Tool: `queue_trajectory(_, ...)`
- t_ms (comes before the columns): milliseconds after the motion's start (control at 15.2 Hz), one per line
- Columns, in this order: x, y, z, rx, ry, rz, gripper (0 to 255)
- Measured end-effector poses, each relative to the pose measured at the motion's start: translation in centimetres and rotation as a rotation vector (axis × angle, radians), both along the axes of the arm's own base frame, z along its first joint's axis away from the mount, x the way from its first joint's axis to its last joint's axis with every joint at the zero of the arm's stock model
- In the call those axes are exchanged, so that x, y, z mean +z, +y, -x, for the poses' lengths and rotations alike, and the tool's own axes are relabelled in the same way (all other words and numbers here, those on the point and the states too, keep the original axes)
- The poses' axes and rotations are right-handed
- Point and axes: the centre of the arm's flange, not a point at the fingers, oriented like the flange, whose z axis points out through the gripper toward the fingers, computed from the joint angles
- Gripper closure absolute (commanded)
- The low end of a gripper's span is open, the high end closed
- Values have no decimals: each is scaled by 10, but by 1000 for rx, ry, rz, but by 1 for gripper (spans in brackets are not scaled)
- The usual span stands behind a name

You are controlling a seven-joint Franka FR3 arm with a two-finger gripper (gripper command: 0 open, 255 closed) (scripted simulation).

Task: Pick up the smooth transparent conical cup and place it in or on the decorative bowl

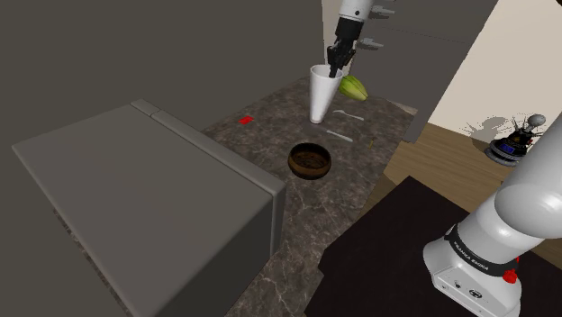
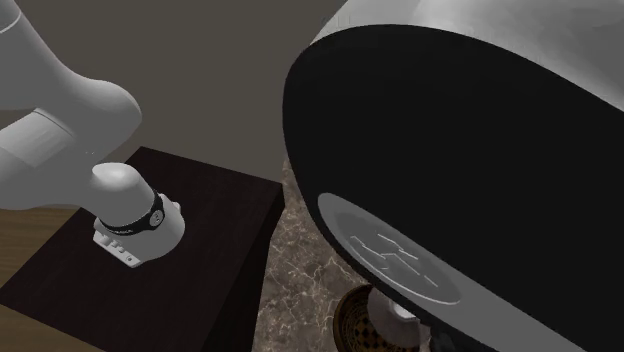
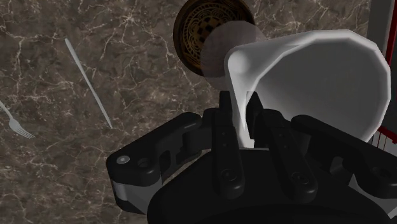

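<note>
One grab looks done: gripper (image 1: 335, 61) pinches the white cone cup (image 1: 320, 90) by its rim; next, carry it over the brown bowl (image 1: 309, 161) mid-frame.

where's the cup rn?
Shoulder view, upper centre: the white conical cup is at the far end of the marble counter, its rim clasped by the gripper, left of the green object, beyond the dark bowl.

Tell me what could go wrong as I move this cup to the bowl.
1. The gripper pinches just the cup's rim wall, so the smooth cone may pivot or slip out.
2. The knife and fork lie on the counter near the cup; a low carry might sweep them.
3. The tall cone may topple out of the low bowl.
</note>
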Motion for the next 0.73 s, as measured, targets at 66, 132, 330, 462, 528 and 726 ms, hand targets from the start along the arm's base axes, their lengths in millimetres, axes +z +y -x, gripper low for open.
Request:
queue_trajectory(66, -5, 0, 0, 0, 0, 0, 255)
queue_trajectory(132, -10, -1, 0, 1, 0, 0, 255)
queue_trajectory(330, -25, -2, -1, 1, 0, 0, 255)
queue_trajectory(462, -36, -3, -2, 1, 0, 0, 255)
queue_trajectory(528, -40, -2, 0, 1, 1, 0, 255)
queue_trajectory(726, -56, -1, 0, 1, 0, 0, 255)
